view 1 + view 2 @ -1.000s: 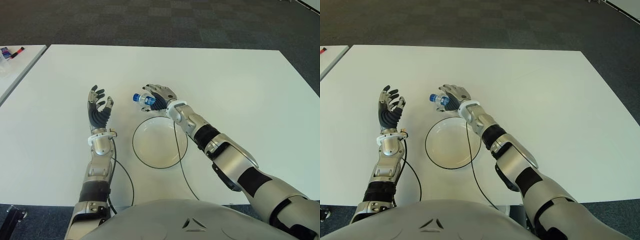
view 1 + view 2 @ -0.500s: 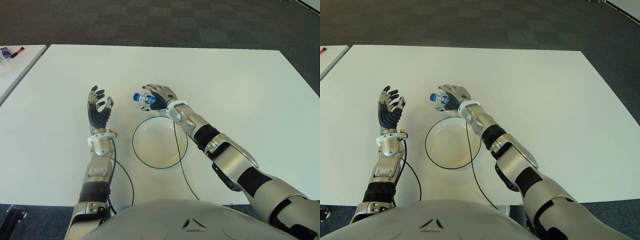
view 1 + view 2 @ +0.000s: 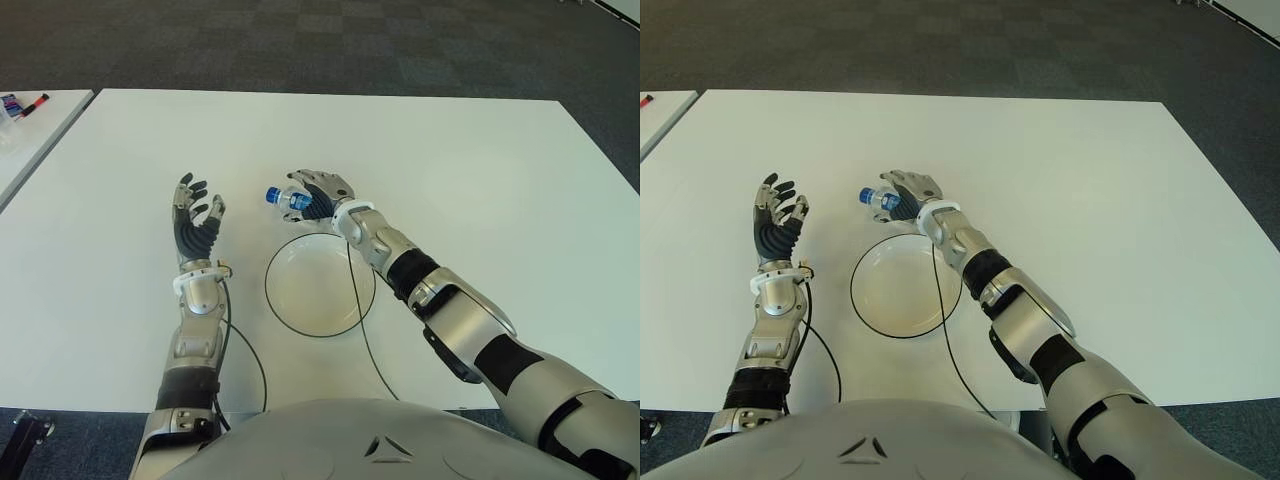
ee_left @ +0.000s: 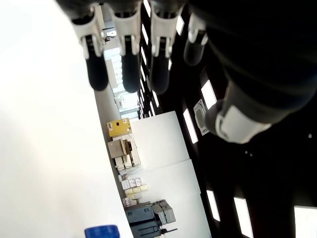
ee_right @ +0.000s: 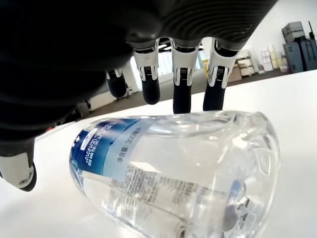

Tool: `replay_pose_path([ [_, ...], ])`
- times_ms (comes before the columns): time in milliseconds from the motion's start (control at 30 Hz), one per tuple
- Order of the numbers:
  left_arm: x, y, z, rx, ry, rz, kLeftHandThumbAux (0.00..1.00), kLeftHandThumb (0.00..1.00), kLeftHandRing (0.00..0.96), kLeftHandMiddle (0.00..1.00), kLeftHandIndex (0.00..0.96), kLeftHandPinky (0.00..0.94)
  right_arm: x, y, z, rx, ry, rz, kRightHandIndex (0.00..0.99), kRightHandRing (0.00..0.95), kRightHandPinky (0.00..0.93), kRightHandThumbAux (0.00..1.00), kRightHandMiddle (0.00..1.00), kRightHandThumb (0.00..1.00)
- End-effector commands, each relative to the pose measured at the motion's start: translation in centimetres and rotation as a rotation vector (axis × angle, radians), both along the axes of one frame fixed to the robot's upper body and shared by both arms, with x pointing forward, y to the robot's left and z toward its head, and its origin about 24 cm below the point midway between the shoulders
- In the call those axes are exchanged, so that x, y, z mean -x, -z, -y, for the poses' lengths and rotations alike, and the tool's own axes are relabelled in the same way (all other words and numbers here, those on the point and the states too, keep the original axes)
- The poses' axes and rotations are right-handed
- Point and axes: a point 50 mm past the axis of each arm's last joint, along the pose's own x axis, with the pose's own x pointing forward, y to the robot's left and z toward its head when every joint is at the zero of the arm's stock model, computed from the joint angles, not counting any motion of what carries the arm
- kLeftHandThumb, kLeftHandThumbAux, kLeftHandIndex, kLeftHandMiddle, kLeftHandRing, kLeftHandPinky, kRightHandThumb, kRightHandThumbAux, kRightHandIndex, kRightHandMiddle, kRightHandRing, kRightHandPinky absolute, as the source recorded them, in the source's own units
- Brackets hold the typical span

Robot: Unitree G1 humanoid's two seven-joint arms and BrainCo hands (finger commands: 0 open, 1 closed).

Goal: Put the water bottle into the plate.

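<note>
The right hand (image 3: 318,192) holds the water bottle (image 3: 290,198) just past the far rim of the plate (image 3: 277,297), with the bottle lying on its side and its blue cap (image 3: 271,195) pointing left. In the right wrist view the fingers (image 5: 181,82) arch over the clear body rather than wrapping tightly round it, so the grip looks loose. Whether the bottle is lifted off the table (image 3: 500,180) or just skims it, I cannot tell. The plate is a shallow white dish with a dark edge, sitting near the robot's body between the two arms, and nothing lies in it yet.

The left hand (image 3: 195,218) stands raised to the left of the plate, fingers spread wide and holding nothing.

The bottle is not yet over the plate, so the hand has to bring it nearer. Several things could spoil that. The smooth round body may roll or slip out of so light a hold. If the hand travels low, the bottle or knuckles may catch the far rim and shove the plate toward the robot. Released on its side, the bottle could roll across the shallow dish and out over the edge. The black cable (image 3: 358,310) crossing the plate's right side might also snag.
</note>
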Motion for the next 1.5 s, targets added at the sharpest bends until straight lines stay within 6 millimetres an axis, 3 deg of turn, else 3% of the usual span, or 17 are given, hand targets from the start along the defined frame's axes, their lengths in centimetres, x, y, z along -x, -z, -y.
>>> replay_pose_path([
  [33, 0.3, 0.3, -0.3, 0.003, 0.003, -0.022, 0.622, 0.478, 0.234, 0.229, 0.122, 0.257, 0.3, 0.6, 0.1, -0.014, 0.020, -0.061, 0.000, 0.137, 0.187, 0.471, 0.071, 0.158],
  [367, 0.4, 0.1, -0.5, 0.002, 0.006, -0.014, 0.618, 0.477, 0.241, 0.234, 0.124, 0.268, 0.9, -0.1, -0.1, -0.086, 0.006, -0.031, 0.000, 0.120, 0.198, 0.483, 0.075, 0.156],
  [533, 0.5, 0.0, -0.5, -0.001, 0.007, -0.007, 0.625, 0.487, 0.247, 0.237, 0.130, 0.280, 1.4, -0.2, -0.2, -0.134, 0.011, -0.048, 0.000, 0.102, 0.145, 0.471, 0.071, 0.144],
  [733, 0.7, 0.0, -0.6, -0.004, 0.010, 0.000, 0.629, 0.503, 0.252, 0.242, 0.136, 0.287, 2.6, 1.3, -0.6, -0.160, 0.013, -0.107, 0.000, 0.080, 0.134, 0.472, 0.054, 0.152],
  [933, 0.9, -0.2, -0.6, 0.002, 0.007, 0.009, 0.634, 0.513, 0.254, 0.245, 0.138, 0.289, 2.7, 1.5, -0.7, -0.163, 0.007, -0.132, 0.000, 0.094, 0.176, 0.476, 0.056, 0.174],
  [1500, 1.4, -0.3, -0.7, 0.002, 0.002, 0.023, 0.648, 0.516, 0.241, 0.237, 0.124, 0.271, 3.5, 2.3, -1.1, -0.125, -0.017, -0.189, 0.000, 0.057, 0.135, 0.490, 0.014, 0.208],
])
